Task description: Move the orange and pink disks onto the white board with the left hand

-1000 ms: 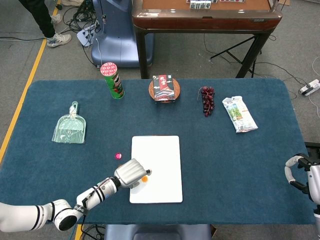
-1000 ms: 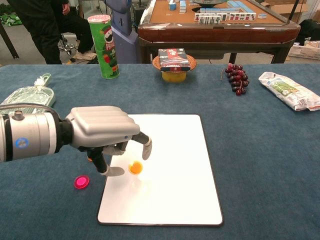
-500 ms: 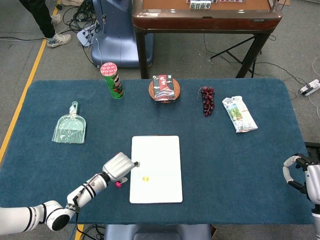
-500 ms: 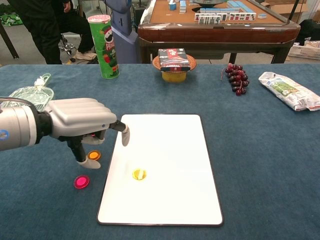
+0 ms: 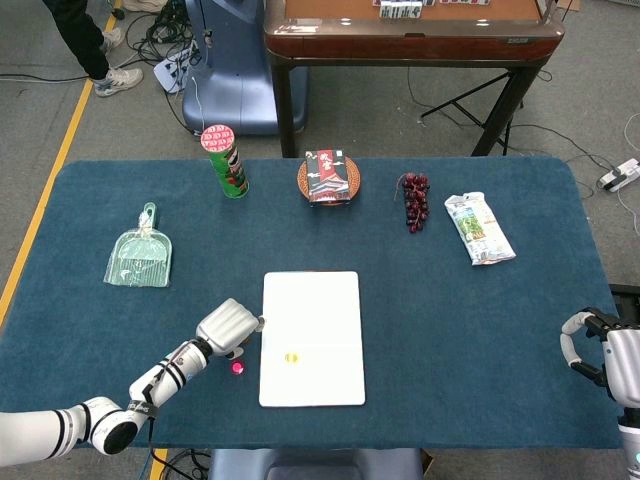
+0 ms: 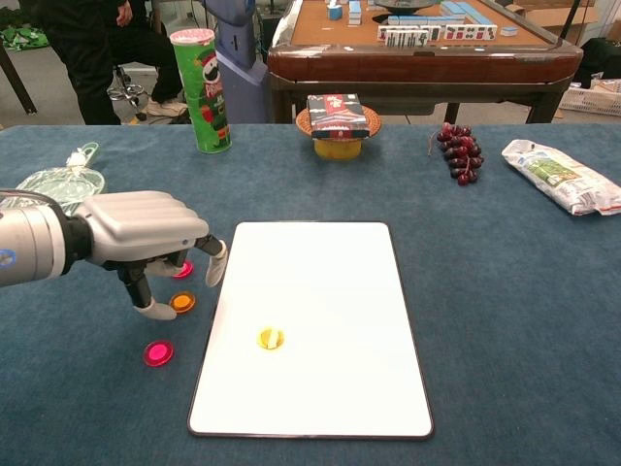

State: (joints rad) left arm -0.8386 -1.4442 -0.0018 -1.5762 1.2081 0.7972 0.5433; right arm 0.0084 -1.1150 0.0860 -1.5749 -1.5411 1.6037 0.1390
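The white board lies in the middle of the blue table. A yellow-orange disk rests on its left half. Left of the board, on the cloth, lie an orange disk, a pink disk nearer the front, and a second pink disk half hidden under my left hand. My left hand hovers over these disks holding nothing, its thumb tip just beside the orange one. My right hand idles at the table's right edge, holding nothing.
A green chip can, a boxed snack on a basket, grapes and a snack bag line the far side. A green dustpan lies at the far left.
My left hand has let go of the yellow-orange disk on the board and drawn back left, off the board, over the disks on the cloth. The right hand has barely moved.
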